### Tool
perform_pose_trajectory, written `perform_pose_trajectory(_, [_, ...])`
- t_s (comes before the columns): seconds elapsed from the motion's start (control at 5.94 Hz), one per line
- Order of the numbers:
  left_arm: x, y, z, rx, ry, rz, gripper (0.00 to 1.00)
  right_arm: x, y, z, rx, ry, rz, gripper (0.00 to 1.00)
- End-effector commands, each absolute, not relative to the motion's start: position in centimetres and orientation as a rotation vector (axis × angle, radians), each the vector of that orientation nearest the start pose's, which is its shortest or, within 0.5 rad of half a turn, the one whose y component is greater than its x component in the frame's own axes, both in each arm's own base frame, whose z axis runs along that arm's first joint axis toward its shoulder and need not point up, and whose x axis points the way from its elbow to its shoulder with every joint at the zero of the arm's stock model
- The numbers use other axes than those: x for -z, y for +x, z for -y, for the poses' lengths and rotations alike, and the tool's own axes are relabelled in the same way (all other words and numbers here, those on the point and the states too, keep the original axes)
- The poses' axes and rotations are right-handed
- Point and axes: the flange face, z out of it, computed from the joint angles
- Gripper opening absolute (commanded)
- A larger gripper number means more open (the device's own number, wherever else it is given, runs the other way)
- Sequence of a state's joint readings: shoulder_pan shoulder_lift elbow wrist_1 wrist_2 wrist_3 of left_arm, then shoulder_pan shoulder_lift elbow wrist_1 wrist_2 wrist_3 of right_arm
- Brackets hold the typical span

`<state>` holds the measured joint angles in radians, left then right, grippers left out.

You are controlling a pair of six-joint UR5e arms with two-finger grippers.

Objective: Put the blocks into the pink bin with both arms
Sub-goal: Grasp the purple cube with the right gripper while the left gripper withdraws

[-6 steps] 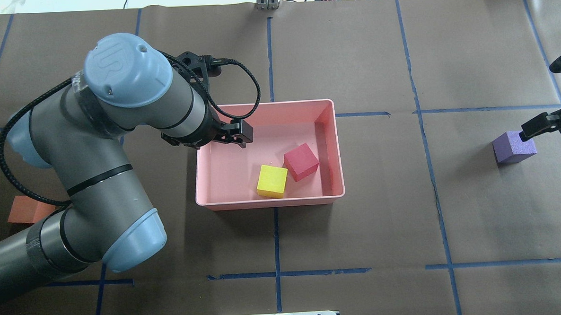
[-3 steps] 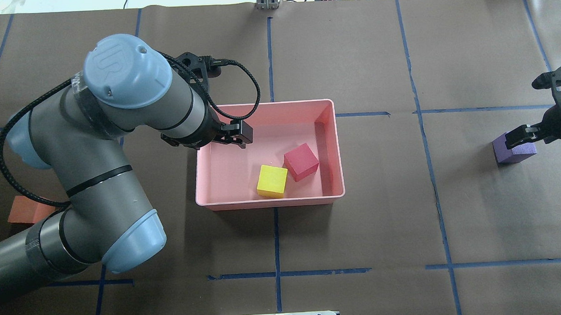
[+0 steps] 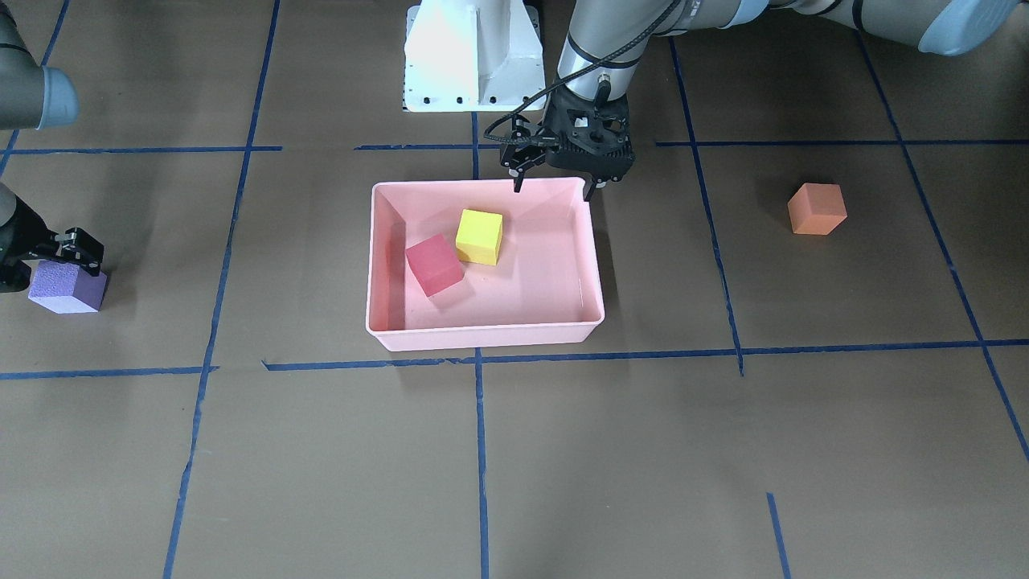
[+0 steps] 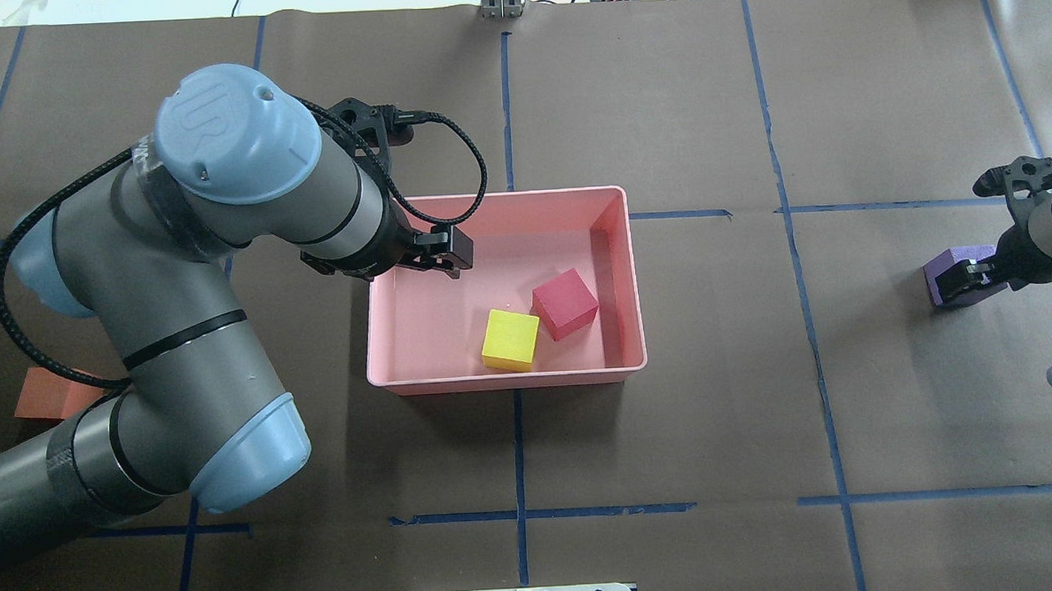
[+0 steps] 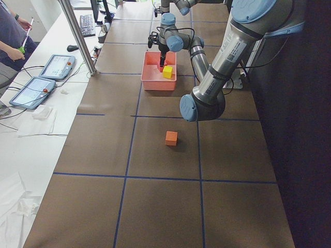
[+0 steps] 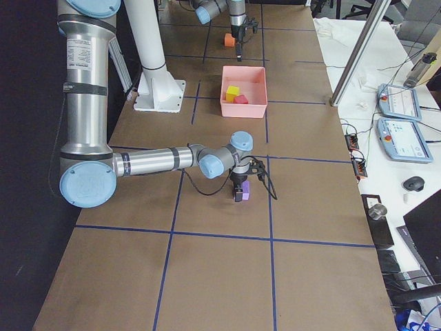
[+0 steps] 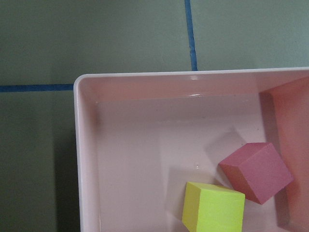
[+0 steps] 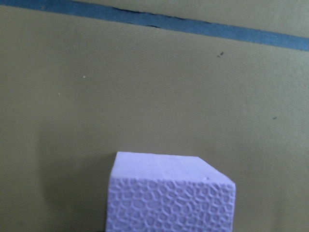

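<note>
Over the last second my right gripper (image 4: 969,278) has come down near the right edge of the bench (image 4: 674,431). It now sits over the small purple foam cube (image 4: 941,279) and hides most of it from overhead. That cube lies close to the right edge, midway between the front and back edges. In the front-facing view the jaws seem to straddle the cube's top, but they have not yet closed on it.

My left gripper (image 3: 555,190) has not moved. It hangs above the left-hand end of the shallow pink plastic bin (image 4: 503,378) at mid-bench, jaws spread wide and holding nothing. The yellow foam cube (image 4: 510,336) and red foam cube (image 4: 566,303) lie in the bin as before, just beside each other, the red one near the right wall. The orange foam cube (image 3: 816,209) rests alone near the bench's left edge.

The bench is covered in brown paper crossed by blue tape lines (image 4: 518,456). A white pedestal (image 3: 470,56) stands at my edge. Beyond the far edge is a white side table (image 5: 31,129) with two touchscreen pendants (image 5: 57,66), and a person (image 5: 10,31) stands at its far end.
</note>
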<state>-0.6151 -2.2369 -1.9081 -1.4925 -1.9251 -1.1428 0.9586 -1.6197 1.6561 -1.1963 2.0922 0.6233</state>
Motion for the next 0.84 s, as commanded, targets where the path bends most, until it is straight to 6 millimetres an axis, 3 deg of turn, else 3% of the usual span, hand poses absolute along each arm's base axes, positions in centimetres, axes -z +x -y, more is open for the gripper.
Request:
perform_pose_trajectory(0.0, [-14.4, 43.9, 43.1, 0.007, 0.171, -0.955, 1.0, -60.0, -22.6, 46.5, 0.108, 0.044, 0.667, 0.3])
perform_pose_trajectory(0.17, [-14.4, 43.8, 43.0, -0.005, 0.174, -0.958, 1.0, -58.5, -22.8, 46.6, 0.117, 0.065, 0.686, 0.27])
perform_pose_trajectory(0.34, [-15.0, 43.1, 42.6, -0.012, 0.167, -0.951, 1.0, -54.9, -23.0, 47.6, 0.12, 0.113, 0.718, 0.28])
perform_pose_trajectory(0.5, [-16.3, 41.3, 42.0, -0.14, 0.206, -0.921, 1.0, -50.9, -23.5, 48.1, 0.125, 0.135, 0.752, 0.28])
perform_pose_trajectory(0.67, [-17.9, 38.8, 42.0, -0.236, 0.246, -0.868, 1.0, -44.8, -24.4, 49.2, 0.094, 0.106, 0.756, 0.28])
